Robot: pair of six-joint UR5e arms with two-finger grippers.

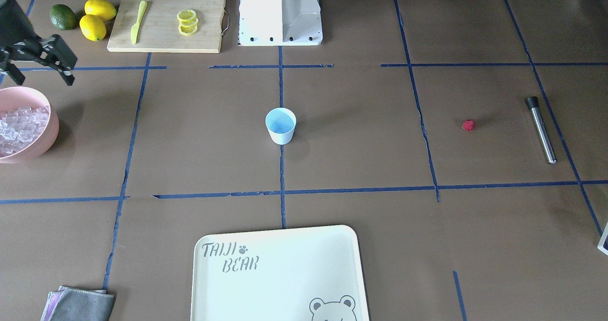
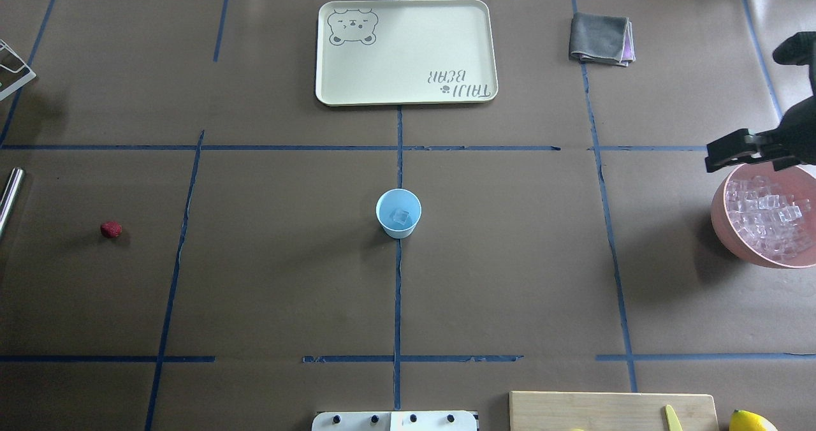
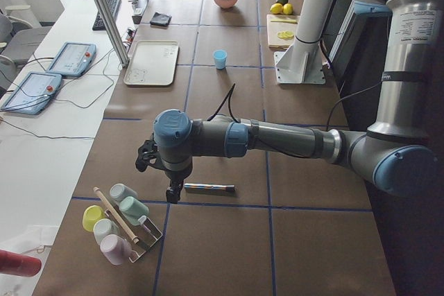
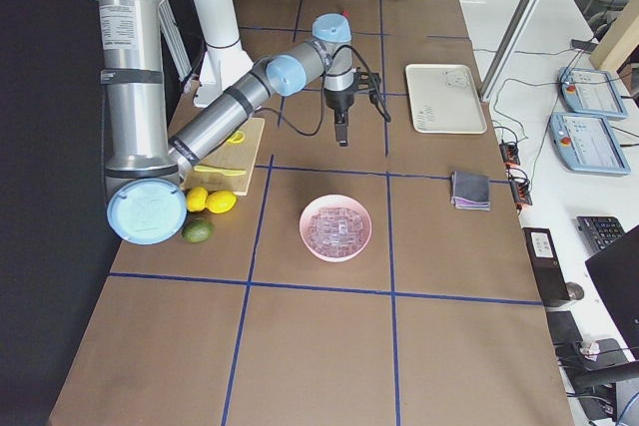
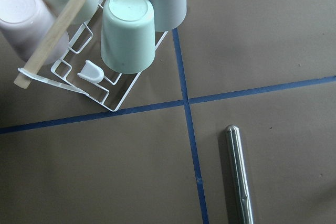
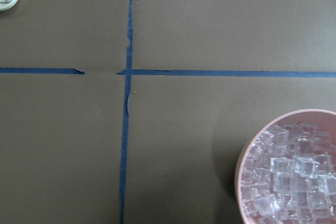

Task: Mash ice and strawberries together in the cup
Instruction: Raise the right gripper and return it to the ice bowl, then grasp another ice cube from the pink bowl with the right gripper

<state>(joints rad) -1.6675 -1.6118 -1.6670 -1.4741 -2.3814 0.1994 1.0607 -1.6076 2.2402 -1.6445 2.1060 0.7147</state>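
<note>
Early stage: one cube loaded, berry and mashing not yet done.

My right pincer (image 1: pixel 44 76) hangs spread and empty just beside the pink bowl (image 1: pixel 51 131) of ice (image 1: pixel 21 128). My left pincer (image 3: pixel 161 177) is over the steel muddler (image 3: pixel 208 187), empty, and I cannot tell whether it is open. The cup (image 1: pixel 281 135) at table centre holds one cube (image 2: pixel 400 216). The strawberry (image 2: pixel 111 229) lies on the table, well apart from it.

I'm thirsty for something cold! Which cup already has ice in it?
The light-blue cup standing alone mid-table: one ice cube lies inside. The pastel cups stand upside down in a rack at the table's end.
</note>
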